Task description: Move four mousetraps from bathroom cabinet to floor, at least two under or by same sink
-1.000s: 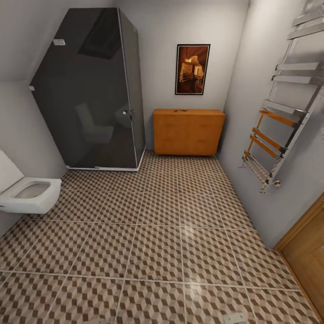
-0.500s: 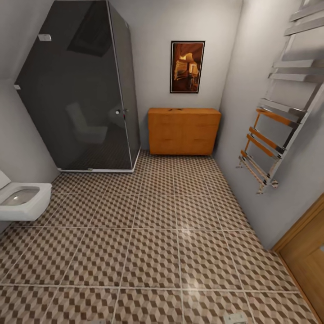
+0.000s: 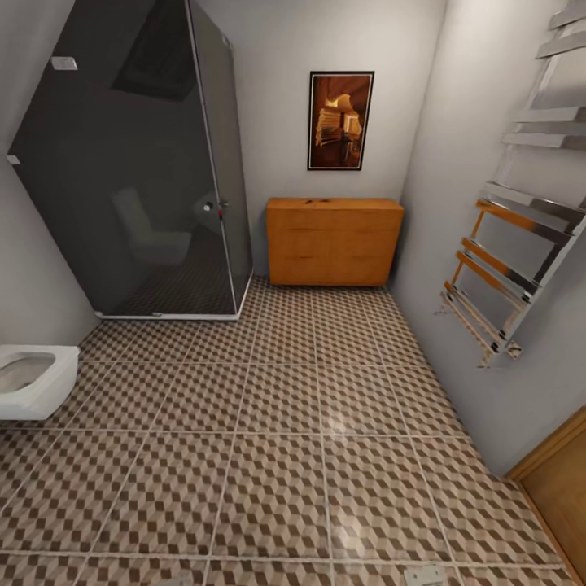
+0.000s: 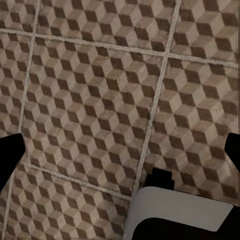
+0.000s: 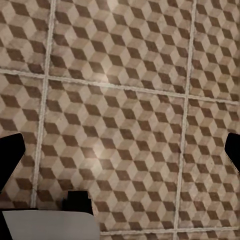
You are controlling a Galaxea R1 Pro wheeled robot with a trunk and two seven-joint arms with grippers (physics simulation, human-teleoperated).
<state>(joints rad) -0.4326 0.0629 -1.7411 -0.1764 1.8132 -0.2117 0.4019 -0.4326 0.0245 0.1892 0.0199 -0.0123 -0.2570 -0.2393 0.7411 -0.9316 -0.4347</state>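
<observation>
Both grippers, left (image 4: 120, 150) and right (image 5: 120, 150), spread wide and empty above the bathroom floor (image 3: 277, 456); cabinet (image 3: 334, 242) far ahead.

Cabinet (image 3: 334, 242) stands against the far wall, picture (image 3: 340, 120) hung above it, shower cubicle (image 3: 134, 163) just to its left. Towel rail (image 3: 521, 236) on the right wall, toilet (image 3: 32, 378) at left, door (image 3: 561, 488) near right. Bathroom floor (image 3: 285, 439) spreads between them.
</observation>
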